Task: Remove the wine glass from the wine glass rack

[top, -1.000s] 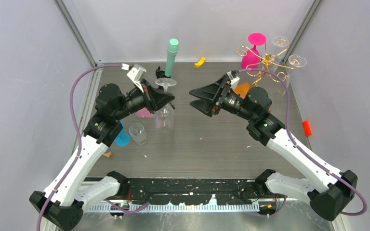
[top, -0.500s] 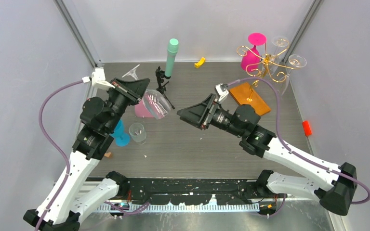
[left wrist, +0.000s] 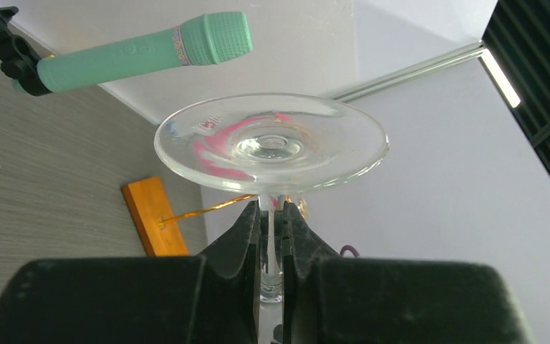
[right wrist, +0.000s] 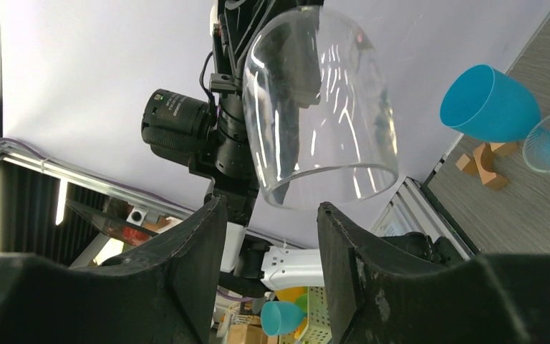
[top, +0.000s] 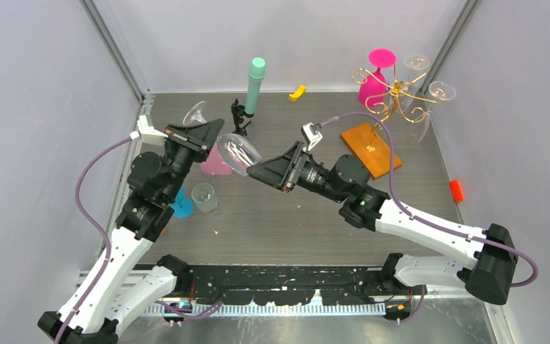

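Note:
My left gripper (top: pixel 211 133) is shut on the stem of a clear wine glass (top: pixel 238 153) and holds it tilted on its side above the table, foot to the back left, bowl toward the right arm. In the left wrist view the stem (left wrist: pixel 270 240) sits between my fingers under the round foot (left wrist: pixel 271 142). My right gripper (top: pixel 253 172) is open, its tips just at the bowl's rim; the bowl (right wrist: pixel 315 107) shows above the open jaws (right wrist: pixel 272 215). The gold wire wine glass rack (top: pixel 395 92) on its orange wooden base (top: pixel 370 147) stands back right, with a pink glass (top: pixel 372 82) and clear glasses (top: pixel 440 91) hanging.
A green microphone (top: pixel 256 84) on a black mini tripod (top: pixel 240 118) stands at the back. A pink cup (top: pixel 213 166), blue cup (top: pixel 180 206) and clear cup (top: pixel 204 197) sit under the left arm. A yellow piece (top: pixel 297 92) and a red piece (top: pixel 457 190) lie on the table. Walls enclose three sides.
The left arm has swung the glass from upside down to tilted, bowl to the right. The right arm has moved left and forward, its open jaws now at the bowl's rim.

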`<action>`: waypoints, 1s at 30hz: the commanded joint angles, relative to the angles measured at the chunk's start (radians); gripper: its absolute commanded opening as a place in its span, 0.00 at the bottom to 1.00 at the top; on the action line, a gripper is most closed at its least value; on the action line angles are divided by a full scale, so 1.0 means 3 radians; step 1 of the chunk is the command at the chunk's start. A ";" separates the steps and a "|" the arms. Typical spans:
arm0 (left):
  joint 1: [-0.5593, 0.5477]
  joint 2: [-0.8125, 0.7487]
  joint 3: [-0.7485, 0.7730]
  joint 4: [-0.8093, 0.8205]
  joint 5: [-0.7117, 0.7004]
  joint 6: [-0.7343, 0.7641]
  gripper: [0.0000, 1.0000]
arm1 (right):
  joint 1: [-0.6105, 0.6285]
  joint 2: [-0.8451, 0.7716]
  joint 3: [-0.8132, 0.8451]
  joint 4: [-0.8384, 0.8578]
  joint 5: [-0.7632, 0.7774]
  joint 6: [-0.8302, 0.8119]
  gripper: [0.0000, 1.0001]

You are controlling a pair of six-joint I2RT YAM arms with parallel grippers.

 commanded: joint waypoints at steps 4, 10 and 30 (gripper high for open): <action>-0.0004 -0.0143 -0.0064 0.0333 -0.0106 -0.0339 0.00 | 0.0029 0.0063 0.0349 0.0143 0.0216 -0.0263 0.53; -0.0006 -0.0188 -0.0180 0.0518 -0.0042 -0.0382 0.00 | 0.0057 0.0185 0.0435 0.0195 0.0300 -0.0341 0.49; -0.0006 -0.0609 -0.0374 0.0385 0.0090 -0.0069 0.31 | 0.0091 0.0296 0.0562 0.0029 0.0893 -0.0444 0.00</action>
